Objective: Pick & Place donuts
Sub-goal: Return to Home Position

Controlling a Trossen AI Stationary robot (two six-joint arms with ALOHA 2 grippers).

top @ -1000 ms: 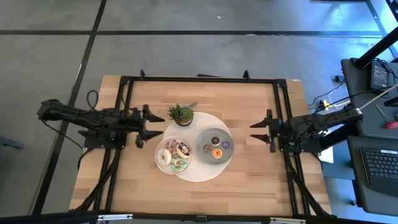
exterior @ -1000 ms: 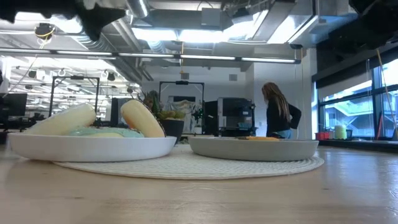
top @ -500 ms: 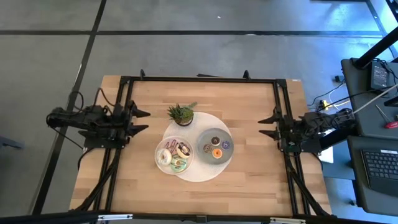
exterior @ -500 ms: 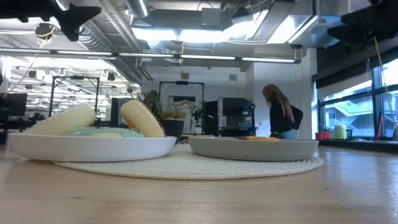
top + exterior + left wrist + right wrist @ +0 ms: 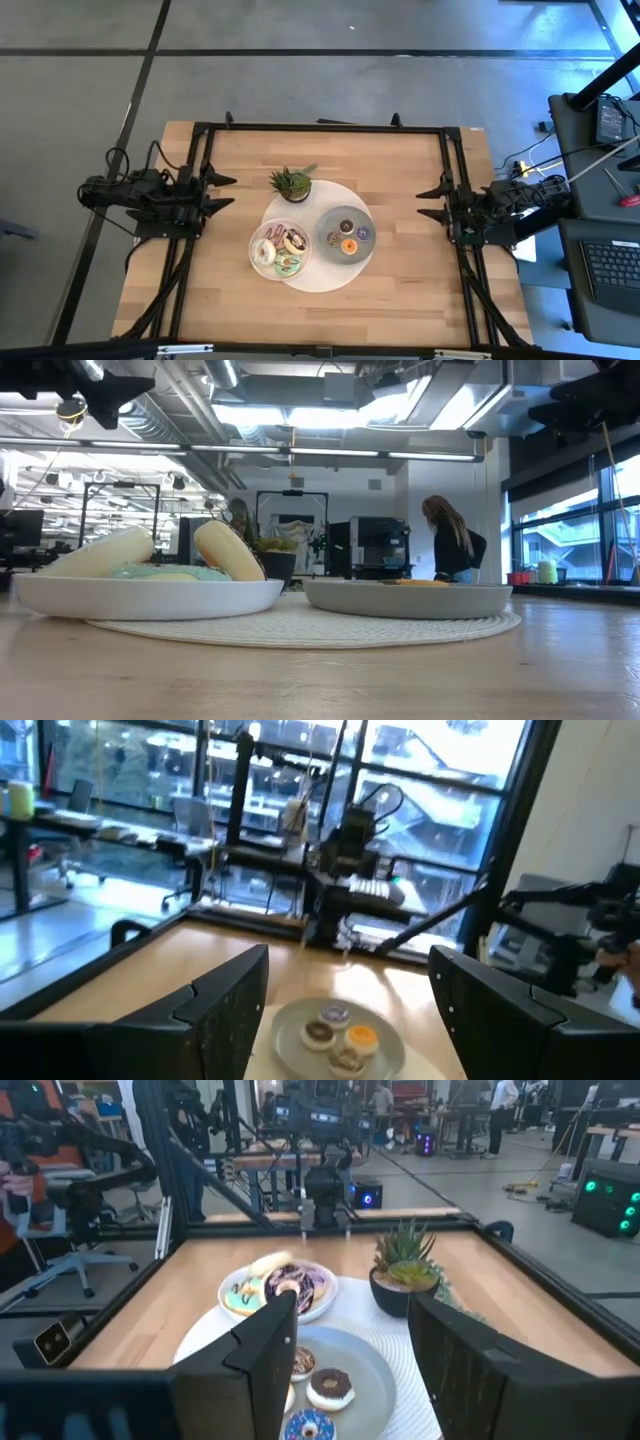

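Several small toy donuts lie on two plates on a round pale mat at the table's middle. The white plate (image 5: 279, 249) carries white, pink-brown and green ones. The grey plate (image 5: 346, 236) carries a brown, an orange (image 5: 348, 246) and a blue-purple (image 5: 363, 234) one. My left gripper (image 5: 222, 192) is open at the table's left edge, fingers pointing at the plates, well short of them. My right gripper (image 5: 432, 201) is open at the right edge, likewise apart. The right wrist view shows both plates (image 5: 280, 1288) beyond its fingers; the left wrist view shows the grey plate (image 5: 338, 1028).
A small green potted plant (image 5: 292, 183) stands on the mat's far rim, behind the plates. A black frame (image 5: 320, 128) runs round the table's far and side edges. Bare wood lies near and far of the mat. A person stands in the room behind (image 5: 452, 542).
Both arms have drawn back from the plates: my left gripper toward the table's left edge, my right gripper toward its right edge, most of it in the first half second. Both stay open. The donuts and plates have not moved.
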